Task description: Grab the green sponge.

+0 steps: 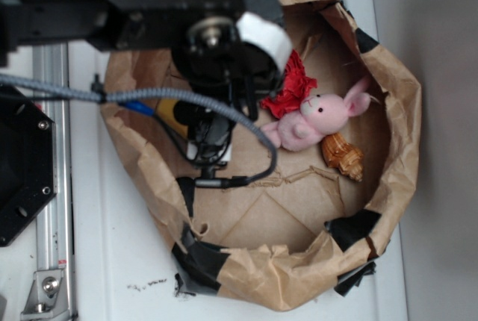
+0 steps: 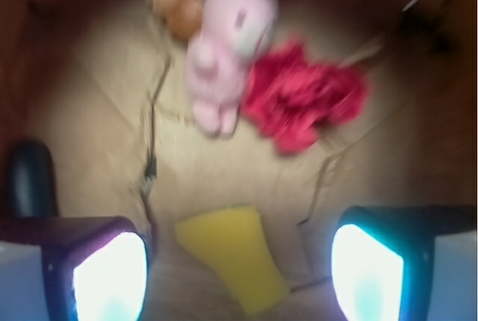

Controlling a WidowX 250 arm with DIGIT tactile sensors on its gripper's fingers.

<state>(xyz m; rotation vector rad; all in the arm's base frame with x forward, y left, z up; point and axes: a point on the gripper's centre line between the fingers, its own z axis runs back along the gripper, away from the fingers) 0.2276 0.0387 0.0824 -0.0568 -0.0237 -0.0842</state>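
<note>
The green sponge [image 2: 233, 256] shows as plain yellow in the wrist view, without any pattern, lying on tan-brown crumpled paper [image 1: 276, 209] patched with strips of black tape [image 1: 351, 228]. The plush bunny [image 1: 317, 121] is pale pink with a lighter, almost white face, the ruffled fabric flower [image 1: 290, 88] beside it is a solid bright red, and the seashell [image 1: 343, 157] is orange-brown with darker ridged bands. The gripper [image 2: 239, 269] has dark, nearly black fingers [image 2: 101, 272] whose pads glow white with a cyan tinge, while the arm above is black with a white band and a grey braided cable [image 1: 179, 97], over a white table [image 1: 112, 261].
</note>
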